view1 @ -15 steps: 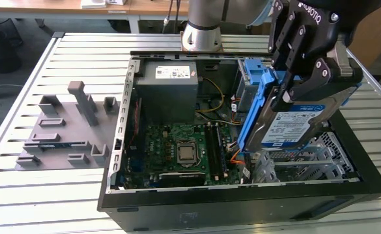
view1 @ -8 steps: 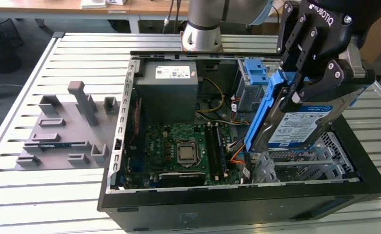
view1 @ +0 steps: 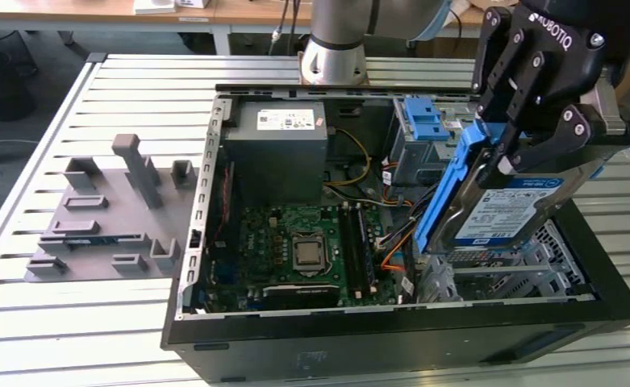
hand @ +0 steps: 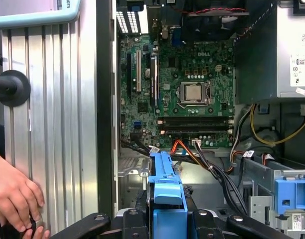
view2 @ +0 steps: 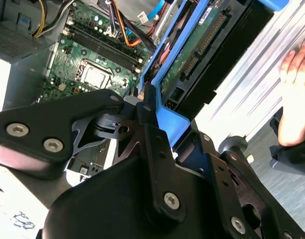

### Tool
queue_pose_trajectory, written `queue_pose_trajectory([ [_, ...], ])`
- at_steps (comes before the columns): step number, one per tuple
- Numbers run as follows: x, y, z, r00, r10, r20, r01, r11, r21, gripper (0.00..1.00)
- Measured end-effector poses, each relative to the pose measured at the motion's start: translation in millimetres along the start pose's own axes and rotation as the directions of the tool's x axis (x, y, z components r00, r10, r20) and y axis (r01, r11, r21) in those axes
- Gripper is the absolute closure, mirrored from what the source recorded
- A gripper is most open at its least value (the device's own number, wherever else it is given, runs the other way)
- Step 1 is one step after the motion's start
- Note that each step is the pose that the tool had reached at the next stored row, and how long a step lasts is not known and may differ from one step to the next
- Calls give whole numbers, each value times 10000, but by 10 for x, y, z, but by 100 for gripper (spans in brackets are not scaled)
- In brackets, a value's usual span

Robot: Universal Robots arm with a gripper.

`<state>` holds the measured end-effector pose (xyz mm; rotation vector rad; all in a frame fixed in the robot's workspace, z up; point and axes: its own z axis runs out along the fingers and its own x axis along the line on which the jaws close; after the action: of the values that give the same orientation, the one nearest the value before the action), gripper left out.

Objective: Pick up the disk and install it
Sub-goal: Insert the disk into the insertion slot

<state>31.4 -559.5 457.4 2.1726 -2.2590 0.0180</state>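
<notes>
Where the disk point(view1: 508, 214) hangs: tilted above the drive cage point(view1: 508, 278), at the exterior view's right of the open case point(view1: 401, 343).
Tool point(view1: 536, 153): clamped on the disk's blue carrier.
Cables point(view1: 394, 251): orange and black, just beside the cage; a slanted descent could snag them.
Drive cage: a skewed rail could jam on its rim.
Hand point(hand: 13, 196): a person's, on the bench point(hand: 57, 99) beside the case; contact is possible.

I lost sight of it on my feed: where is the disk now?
The disk is held tilted in the gripper at the exterior view's right, over the drive cage of the open computer case, beside the motherboard.
</notes>
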Motion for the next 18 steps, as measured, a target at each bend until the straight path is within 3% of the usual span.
queue_pose_trajectory([
  [12,-4,-138,32,10000,0,0,0,10000,0,64],
  [18,-4,-153,35,10000,-1,-12,1,10000,1,64],
])
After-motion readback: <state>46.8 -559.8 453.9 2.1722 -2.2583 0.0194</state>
